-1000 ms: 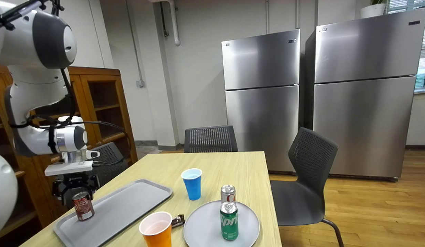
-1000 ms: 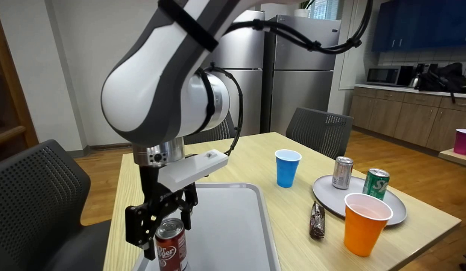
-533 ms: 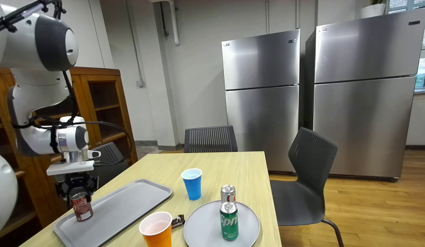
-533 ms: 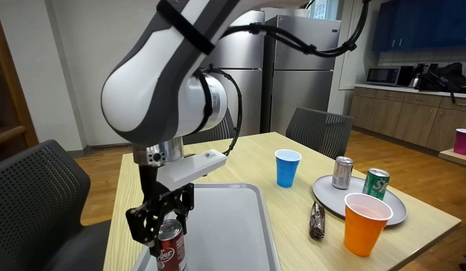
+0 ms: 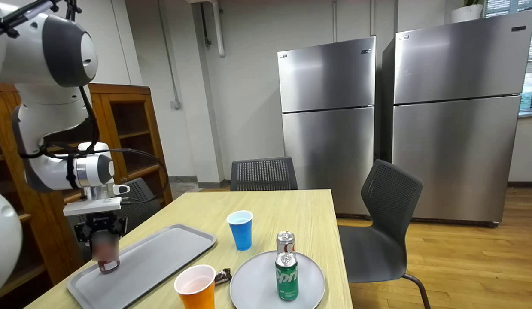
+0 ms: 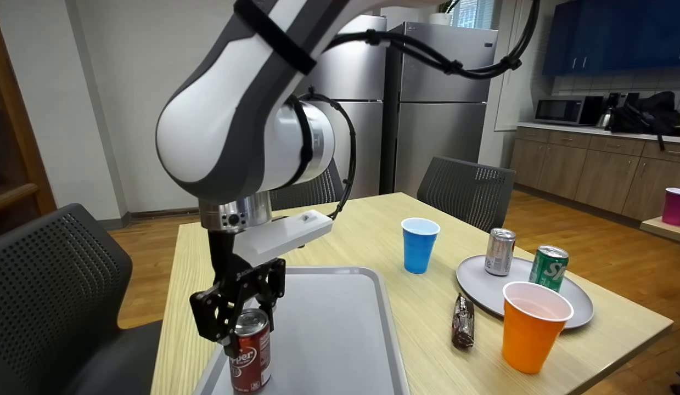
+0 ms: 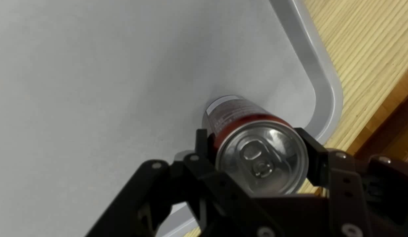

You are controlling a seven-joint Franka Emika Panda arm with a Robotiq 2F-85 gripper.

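Gripper (image 7: pixel 251 141) is closed on the red can (image 6: pixel 256 354), in contact on both sides. Can is roughly upright over one end of the tray (image 6: pixel 334 323), near a corner; base contact cannot be told. Beside the tray, the surface (image 6: pixel 353 236) carries a blue cup (image 6: pixel 419 247), bar (image 6: pixel 462 322), orange cup (image 6: pixel 534 334) and plate (image 6: pixel 478 286); on the plate, silver can (image 6: pixel 499 253) and green can (image 6: pixel 548 269).

The black two-jawed claw (image 7: pixel 252 140) now grips the dark-red cylindrical metal soda can (image 6: pixel 253 359), jaws closer together. Both appear slightly higher in both exterior views.
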